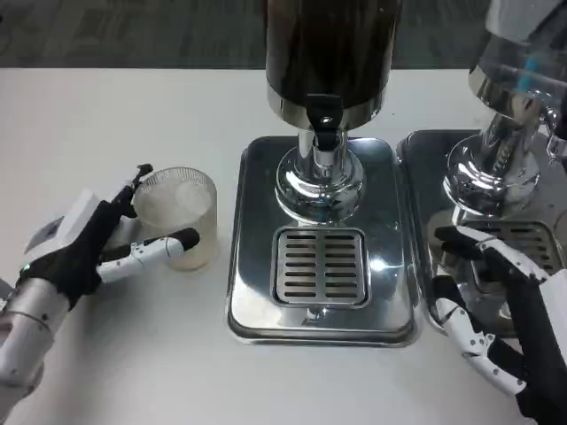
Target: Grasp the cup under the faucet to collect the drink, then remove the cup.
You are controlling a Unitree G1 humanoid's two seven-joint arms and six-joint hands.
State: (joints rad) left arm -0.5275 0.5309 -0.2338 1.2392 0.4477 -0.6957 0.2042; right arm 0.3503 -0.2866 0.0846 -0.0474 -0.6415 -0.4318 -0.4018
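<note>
Open around the clear cup (pixel 178 217) on the desk (pixel 106 115), left hand (pixel 84 248) well left of the faucet (pixel 324 124) and drip tray (pixel 319 266). Right hand (pixel 500 314), fingers spread and empty, cut off at frame edge, overlapping second dispenser's tray (pixel 425 159).

cup (pixel 180 215): you see clear, frosty plastic with a pale whitish cast, at nine o'clock from the drip tray
left hand (pixel 84 248): white back, black palm, fingers white and black
right hand (pixel 505 323): black with white fingers, at four o'clock
dispenser (pixel 330 53): dark brown tank above a polished chrome base
faucet (pixel 324 122): black
drip tray (pixel 257 266): mirror silver, with a grille of dark parallel slots
table (pixel 115 115): plain white
second dispenser (pixel 518 80): clear tank, chrome base, at two o'clock
</note>
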